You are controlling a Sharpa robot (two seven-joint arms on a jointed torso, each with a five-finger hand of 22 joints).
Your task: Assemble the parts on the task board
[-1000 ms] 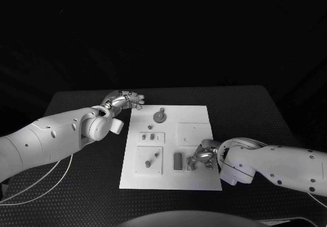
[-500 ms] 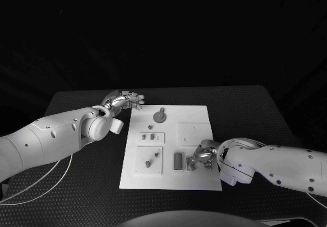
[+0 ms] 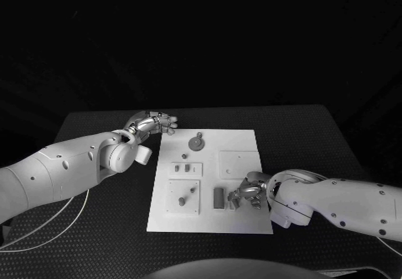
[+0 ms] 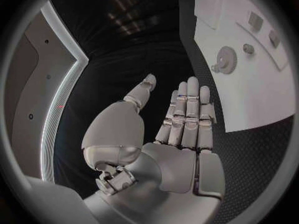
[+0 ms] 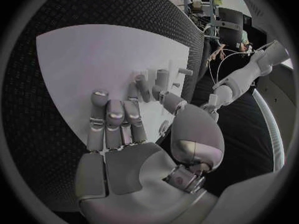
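Nearest to me, the right hand [image 3: 248,195] hangs low over the near edge of the task board [image 3: 239,142]. Its fingers [image 5: 115,117] are curled, holding a small grey piece between thumb and index finger. A long grey bar [image 3: 218,197] lies just beside it, toward the left arm, and its long way runs from near to far. This hand is much the closer one, so I think it should do the reaching. Farther off, the left hand [image 3: 154,123] waits at the board's far corner, fingers straight and empty, near the round part [image 3: 197,143].
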